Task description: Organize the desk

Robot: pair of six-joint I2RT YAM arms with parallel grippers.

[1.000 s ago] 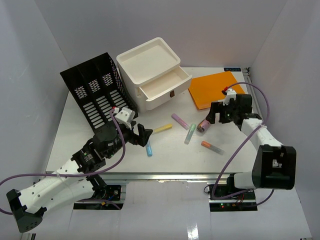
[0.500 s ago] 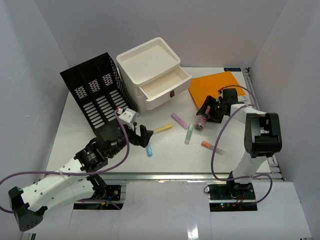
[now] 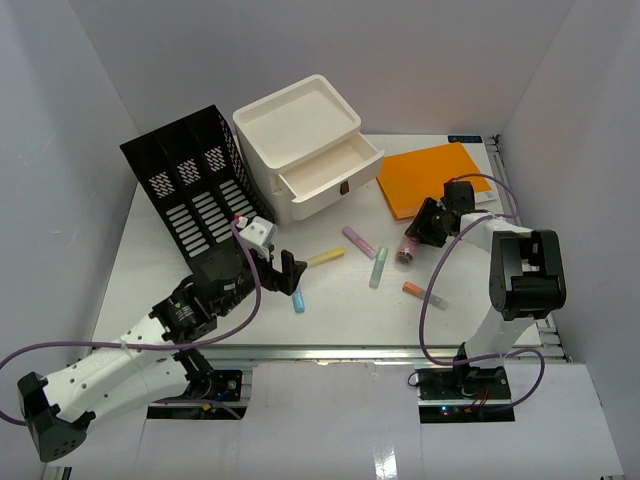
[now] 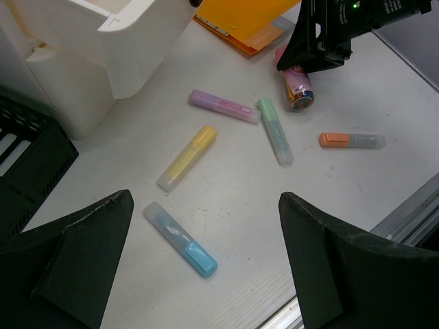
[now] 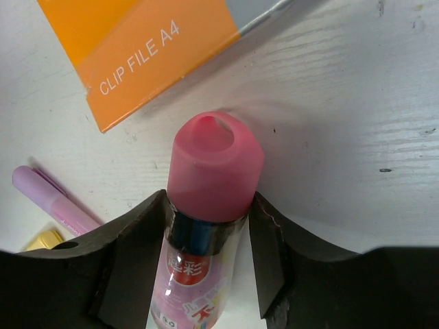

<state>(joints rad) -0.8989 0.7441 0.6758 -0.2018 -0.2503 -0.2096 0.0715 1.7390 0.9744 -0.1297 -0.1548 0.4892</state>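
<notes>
While lying on bench point(image 3: 350, 322) between white walls point(image 3: 60, 120): pink-capped glue bottle point(image 5: 214, 157), clamped by right gripper point(image 5: 209, 207) beside orange clip file point(image 3: 432, 178). Left gripper point(image 4: 204, 199) splayed, holding nothing, above blue highlighter point(image 4: 182, 240).

Place: robotics lab test cell
Enclosure: white walls point(image 3: 60, 150) around the desk point(image 3: 340, 310)
Rig: left arm point(image 3: 110, 365), right arm point(image 3: 520, 275) bolted at metal rail point(image 3: 340, 351)

Overhead view covers the desk point(image 3: 350, 310); 2 close wrist views share pink bottle point(image 5: 209, 178)
</notes>
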